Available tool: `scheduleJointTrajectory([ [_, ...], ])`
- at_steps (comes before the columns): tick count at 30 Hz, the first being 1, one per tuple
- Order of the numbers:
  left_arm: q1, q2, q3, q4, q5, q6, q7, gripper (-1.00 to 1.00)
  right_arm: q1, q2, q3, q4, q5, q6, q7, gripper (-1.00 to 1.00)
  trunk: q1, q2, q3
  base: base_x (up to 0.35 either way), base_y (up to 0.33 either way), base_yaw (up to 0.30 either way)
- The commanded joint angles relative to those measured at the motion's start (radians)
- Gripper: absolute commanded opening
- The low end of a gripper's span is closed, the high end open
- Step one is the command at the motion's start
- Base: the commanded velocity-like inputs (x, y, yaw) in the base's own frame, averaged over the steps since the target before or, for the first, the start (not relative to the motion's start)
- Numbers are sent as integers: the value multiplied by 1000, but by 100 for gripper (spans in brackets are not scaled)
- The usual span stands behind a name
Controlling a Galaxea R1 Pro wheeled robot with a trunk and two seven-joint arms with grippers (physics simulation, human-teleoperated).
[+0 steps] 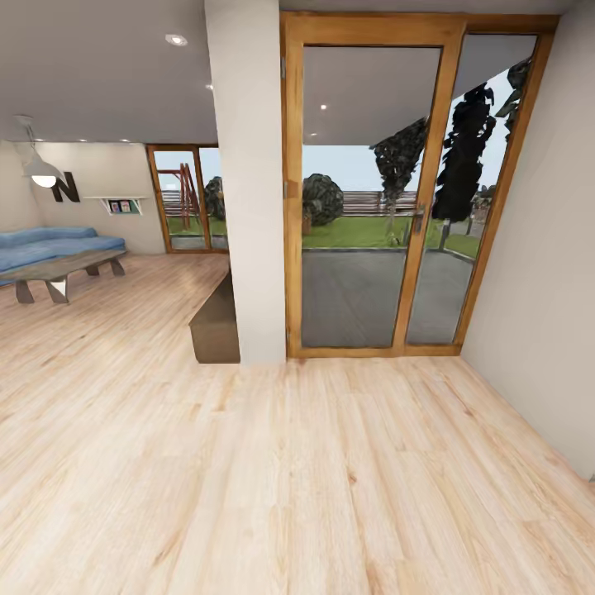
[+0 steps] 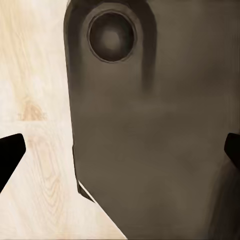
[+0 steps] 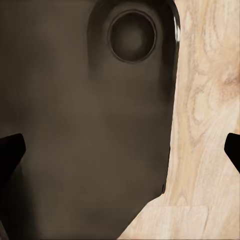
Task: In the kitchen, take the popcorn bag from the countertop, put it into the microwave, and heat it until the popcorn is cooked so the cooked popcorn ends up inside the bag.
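Observation:
The popcorn bag, the countertop and the microwave are out of view; I face a living area with a wooden floor (image 1: 314,479). In the left wrist view my left gripper (image 2: 120,152) is open, its black fingertips (image 2: 10,155) far apart over a dark grey part of my own body (image 2: 150,115) and pale floorboards. The right wrist view is much the same: my right gripper (image 3: 120,152) is open, with the fingertips (image 3: 11,150) wide apart and nothing between them.
A white pillar (image 1: 248,182) stands straight ahead, with a wood-framed glass door (image 1: 372,198) to its right and a plain wall (image 1: 545,289) further right. A low brown unit (image 1: 216,326) sits at the pillar's foot. A blue sofa (image 1: 49,246) and low table (image 1: 66,271) stand far left.

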Motion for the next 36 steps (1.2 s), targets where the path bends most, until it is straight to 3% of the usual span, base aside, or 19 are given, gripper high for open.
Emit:
scheduleJointTrajectory([
  [1,0,0,0,0,0,0,0,100,0,0,0,0,0,0,0,100,0,0,0,0,0,0],
  [8,0,-39,18,-15,25,-17,-10,100,2,-2,9,-3,5,0,-2,100,0,0,0,0,0,0],
  [19,0,-40,21,-40,86,-51,-9,100,1,1,8,-3,3,-2,-11,100,0,0,0,0,0,0],
  [36,0,-41,21,-41,87,-52,-9,100,1,2,4,-3,-7,-37,-12,100,0,0,0,0,0,0],
])
